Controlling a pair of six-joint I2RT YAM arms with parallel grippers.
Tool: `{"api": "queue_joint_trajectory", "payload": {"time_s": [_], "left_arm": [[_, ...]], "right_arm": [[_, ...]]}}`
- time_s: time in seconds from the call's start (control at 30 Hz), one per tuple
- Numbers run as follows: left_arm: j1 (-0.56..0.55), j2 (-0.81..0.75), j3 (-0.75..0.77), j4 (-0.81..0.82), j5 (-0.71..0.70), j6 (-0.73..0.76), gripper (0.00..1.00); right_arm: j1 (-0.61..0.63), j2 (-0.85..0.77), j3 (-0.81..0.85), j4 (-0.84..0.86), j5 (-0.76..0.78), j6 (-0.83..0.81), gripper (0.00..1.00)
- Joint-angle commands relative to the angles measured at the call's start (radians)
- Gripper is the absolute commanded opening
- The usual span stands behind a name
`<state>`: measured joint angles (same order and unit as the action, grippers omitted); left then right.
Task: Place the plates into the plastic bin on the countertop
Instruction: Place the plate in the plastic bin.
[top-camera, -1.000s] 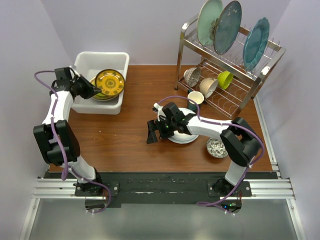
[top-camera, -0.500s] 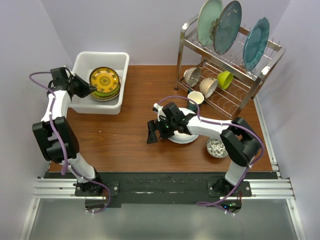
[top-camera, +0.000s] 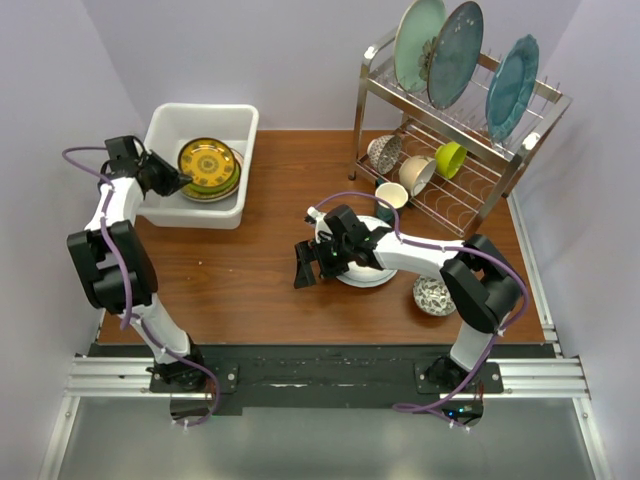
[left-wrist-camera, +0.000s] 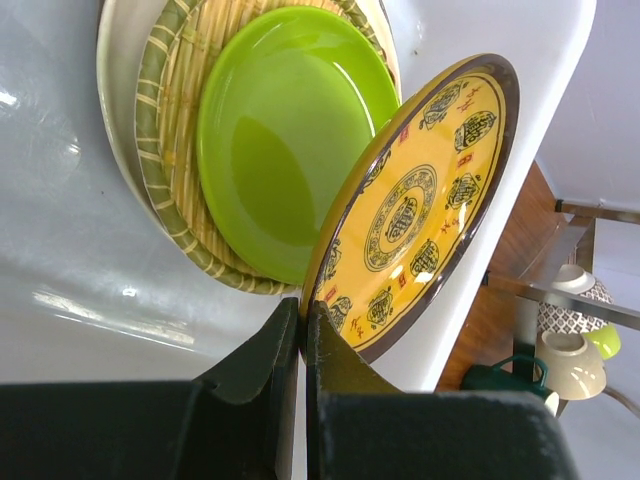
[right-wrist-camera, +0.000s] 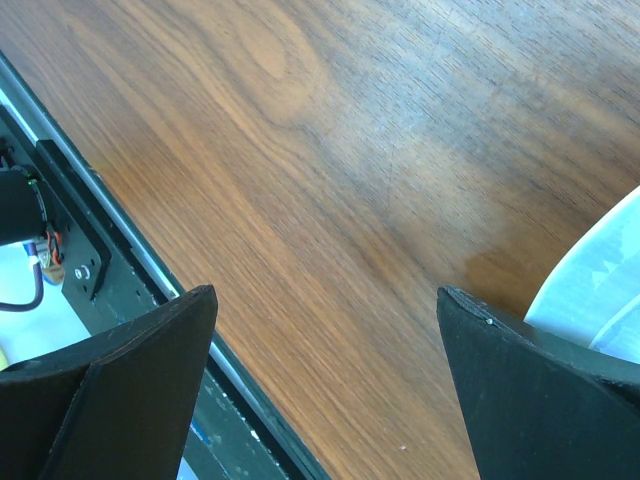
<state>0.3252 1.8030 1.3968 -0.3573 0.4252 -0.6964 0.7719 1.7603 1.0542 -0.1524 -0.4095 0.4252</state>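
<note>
My left gripper (top-camera: 178, 180) is shut on the near rim of a yellow patterned plate with a brown edge (top-camera: 210, 165). It holds the plate tilted inside the white plastic bin (top-camera: 200, 112). In the left wrist view the gripper (left-wrist-camera: 302, 310) pinches that plate (left-wrist-camera: 415, 215) above a lime green plate (left-wrist-camera: 280, 130) lying on a woven yellow plate (left-wrist-camera: 170, 150). My right gripper (top-camera: 303, 267) is open and empty over the countertop (top-camera: 240, 280), just left of a white plate (top-camera: 368, 272). That plate's edge also shows in the right wrist view (right-wrist-camera: 600, 290).
A steel wire rack (top-camera: 510, 150) at the back right holds large teal plates (top-camera: 455, 50), small bowls and a lime green bowl (top-camera: 450, 158). A mug (top-camera: 392, 195) stands by the rack. A small patterned bowl (top-camera: 434, 295) sits right of the white plate.
My left gripper has carried the yellow patterned plate slightly left and down in the bin over the stacked plates. The right arm has not moved.
</note>
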Motion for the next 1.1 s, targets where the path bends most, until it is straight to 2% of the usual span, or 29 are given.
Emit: {"api": "queue_joint_trajectory", "payload": {"time_s": [0.0,0.17,0.47,0.57,0.8,0.9,1.07], "left_arm": [[0.006,0.01,0.048,0.057,-0.002,-0.006,0.05],[0.006,0.025,0.041,0.06,-0.002,-0.002,0.06],[0.006,0.051,0.051,0.072,-0.011,0.005,0.17],[0.006,0.077,0.076,0.064,0.003,0.006,0.24],[-0.003,0.13,0.142,0.006,0.049,0.049,0.48],[-0.012,0.122,0.143,-0.011,0.053,0.074,0.53],[-0.021,0.053,0.134,-0.048,0.007,0.118,0.54]], "right_arm": [[-0.002,-0.012,0.003,-0.004,0.015,-0.019,0.95],[-0.003,-0.012,0.006,-0.009,0.012,-0.019,0.95],[-0.002,-0.009,0.01,-0.012,0.011,-0.02,0.95],[-0.002,-0.01,0.01,-0.013,0.011,-0.022,0.95],[-0.002,-0.012,0.012,-0.013,0.011,-0.023,0.95],[-0.002,-0.013,0.013,-0.012,0.011,-0.019,0.95],[-0.002,-0.021,0.015,-0.009,0.012,-0.016,0.95]]}}
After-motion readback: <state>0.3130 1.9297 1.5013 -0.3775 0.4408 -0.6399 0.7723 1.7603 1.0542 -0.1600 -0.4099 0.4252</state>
